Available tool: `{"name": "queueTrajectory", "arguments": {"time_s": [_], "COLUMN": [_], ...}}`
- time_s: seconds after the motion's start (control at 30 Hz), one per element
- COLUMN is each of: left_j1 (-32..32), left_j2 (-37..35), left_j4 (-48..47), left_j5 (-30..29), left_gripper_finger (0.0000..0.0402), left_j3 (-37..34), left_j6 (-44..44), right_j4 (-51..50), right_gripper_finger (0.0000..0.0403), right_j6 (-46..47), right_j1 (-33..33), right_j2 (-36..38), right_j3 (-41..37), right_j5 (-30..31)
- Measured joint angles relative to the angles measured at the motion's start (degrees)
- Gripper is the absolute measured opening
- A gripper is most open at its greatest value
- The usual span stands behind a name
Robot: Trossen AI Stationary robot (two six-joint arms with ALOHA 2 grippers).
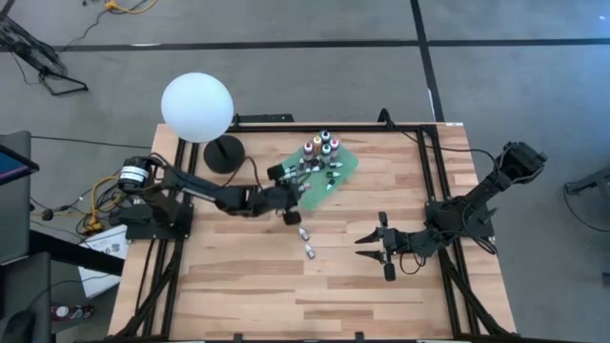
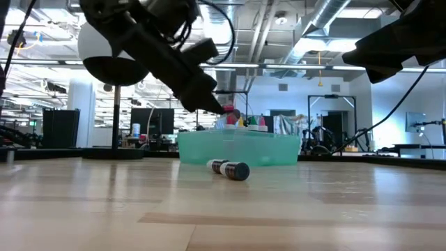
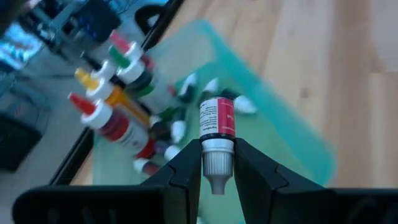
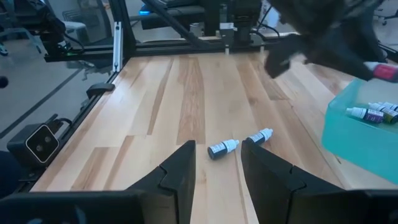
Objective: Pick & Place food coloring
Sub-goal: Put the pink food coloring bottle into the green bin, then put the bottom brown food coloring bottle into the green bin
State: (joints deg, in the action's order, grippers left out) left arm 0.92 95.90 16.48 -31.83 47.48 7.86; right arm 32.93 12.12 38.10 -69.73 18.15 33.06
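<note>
Pale wood table (image 1: 238,295) under bright workshop lights, with a white globe lamp (image 1: 196,107) at its far left corner; the left gripper (image 3: 217,169) hangs over the near edge of the teal tray (image 1: 350,168), its two dark fingers (image 3: 186,168) clenched on the white cap of a small dropper bottle (image 3: 216,124) with a pink label, the bottle's body pointing out ahead of the fingertips above the tray; just beyond it in the tray, a cluster of upright bottles (image 1: 321,148) with red, yellow and green tips, and a few small ones lying flat beside them; two more little bottles (image 4: 239,142) lie on their sides on the bare wood, between the two grippers and just ahead of the right gripper (image 4: 217,163); that one waits well above the table with its fingers parted and nothing between them.
</note>
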Motion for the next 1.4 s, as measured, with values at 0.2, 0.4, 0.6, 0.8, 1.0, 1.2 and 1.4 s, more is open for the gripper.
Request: {"name": "queueTrajectory", "arguments": {"time_s": [0.2,0.4,0.6,0.8,1.0,1.2,1.4], "left_j1": [-5.7,-8.1,-9.9,-10.7,-10.7,-8.5,-3.2], "left_j2": [0.1,0.1,0.1,0.1,0.1,-1.2,-7.9], "left_j4": [-3.9,-4.1,-4.1,-3.5,-3.2,-3.2,-8.0], "left_j5": [2.2,2.6,2.6,2.4,1.4,5.9,19.5], "left_gripper_finger": [0.0073,0.0073,0.0075,0.0108,0.0137,0.0141,0.0142], "left_j3": [0.0,0.0,0.0,0.0,0.0,0.0,0.1], "left_j6": [-4.0,-5.3,-6.1,-6.1,-5.4,-3.6,2.8], "right_j4": [-0.4,-0.4,-0.4,-0.4,-0.4,-0.6,-1.7], "right_gripper_finger": [0.0120,0.0120,0.0120,0.0120,0.0120,0.0120,0.0120], "right_j6": [0.0,0.0,0.0,0.0,0.0,3.5,7.6], "right_j1": [0.0,0.0,0.0,0.0,0.0,-2.0,-4.5], "right_j2": [0.0,0.0,0.0,0.0,0.0,0.0,0.0], "right_j3": [0.0,0.0,0.0,0.0,0.0,0.0,0.0], "right_j5": [0.0,0.0,0.0,0.0,0.0,-0.1,-0.2]}}
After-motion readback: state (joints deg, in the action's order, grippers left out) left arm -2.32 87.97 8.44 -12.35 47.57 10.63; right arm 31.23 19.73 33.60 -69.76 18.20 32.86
